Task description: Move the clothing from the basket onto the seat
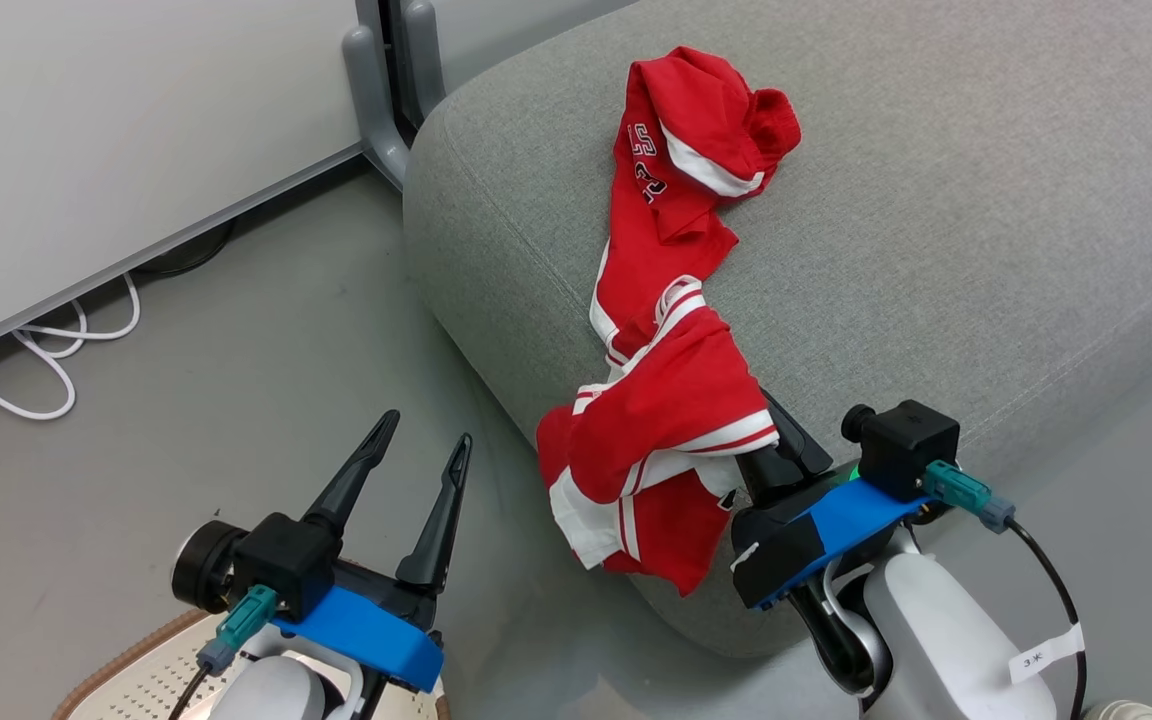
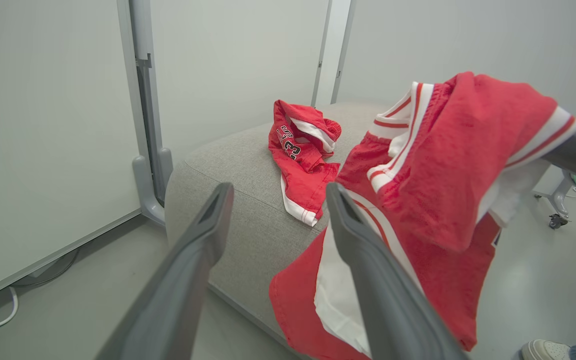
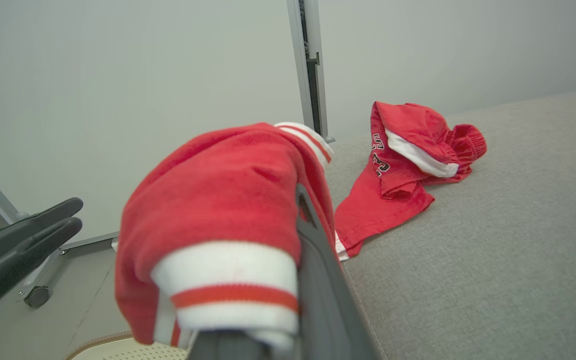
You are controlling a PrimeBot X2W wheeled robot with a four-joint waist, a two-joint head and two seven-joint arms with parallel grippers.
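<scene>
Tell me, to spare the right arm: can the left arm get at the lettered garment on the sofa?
Probably yes: the left gripper is open and empty, and only bare sofa lies between it and the lettered garment.

The sofa [image 1: 936,200] reads to me as matt grey woven cloth, slightly coarse. The lettered garment [image 1: 676,170] and the striped garment [image 1: 666,420] are dull red knit with smoother white trim. The fingers of my left gripper [image 1: 427,428] look like matt dark plastic, above a smooth blue plastic bracket [image 1: 366,630]. The basket [image 1: 146,685] is cream perforated plastic. The floor [image 1: 236,350] is smooth with a faint sheen.
</scene>
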